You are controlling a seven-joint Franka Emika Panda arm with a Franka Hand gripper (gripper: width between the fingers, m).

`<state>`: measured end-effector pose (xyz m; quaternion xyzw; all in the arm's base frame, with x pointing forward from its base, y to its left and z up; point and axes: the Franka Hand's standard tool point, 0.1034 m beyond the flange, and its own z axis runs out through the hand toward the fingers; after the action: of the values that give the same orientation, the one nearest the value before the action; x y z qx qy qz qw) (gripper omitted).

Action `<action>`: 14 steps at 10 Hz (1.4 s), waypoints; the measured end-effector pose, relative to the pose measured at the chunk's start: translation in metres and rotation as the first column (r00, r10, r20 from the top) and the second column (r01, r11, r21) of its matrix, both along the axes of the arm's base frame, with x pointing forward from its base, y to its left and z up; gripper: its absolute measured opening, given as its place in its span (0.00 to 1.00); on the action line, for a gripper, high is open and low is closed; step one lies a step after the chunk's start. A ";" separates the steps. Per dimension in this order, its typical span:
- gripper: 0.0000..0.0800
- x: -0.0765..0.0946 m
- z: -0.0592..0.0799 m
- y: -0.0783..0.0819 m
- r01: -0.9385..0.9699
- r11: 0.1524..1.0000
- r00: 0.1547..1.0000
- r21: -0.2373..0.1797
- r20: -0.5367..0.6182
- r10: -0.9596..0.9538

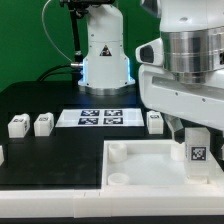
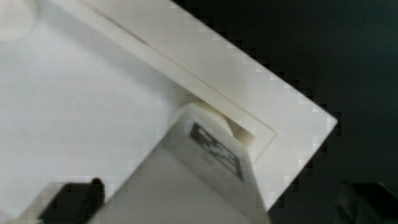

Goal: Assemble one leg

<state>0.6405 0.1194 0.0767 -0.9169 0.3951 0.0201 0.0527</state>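
- A white tray-like piece [image 1: 150,170] fills the lower frame of the exterior view, cut off at the left and right edges.
- At lower right the leg [image 1: 197,150] stands upright, long axis vertical, tag towards the camera, at the tray's near right corner. Its top is in view below the end effector [image 1: 190,128].
- The end effector does not grip the leg. In the wrist view, blurred dark fingers [image 2: 71,200] flank it.
- Farther back, spare legs [image 1: 43,124] and the marker board [image 1: 100,117] lie on the black surface [image 1: 40,150].
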 end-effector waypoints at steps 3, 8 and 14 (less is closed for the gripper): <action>0.81 -0.004 0.001 0.006 -0.455 0.888 0.889 -0.067 0.026 0.457; 0.55 -0.007 -0.002 0.005 -0.564 0.822 0.823 -0.076 0.032 0.568; 0.37 -0.003 -0.004 0.002 0.173 0.985 0.985 0.021 -0.009 -0.173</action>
<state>0.6379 0.1214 0.0728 -0.8783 0.4733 0.0233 0.0628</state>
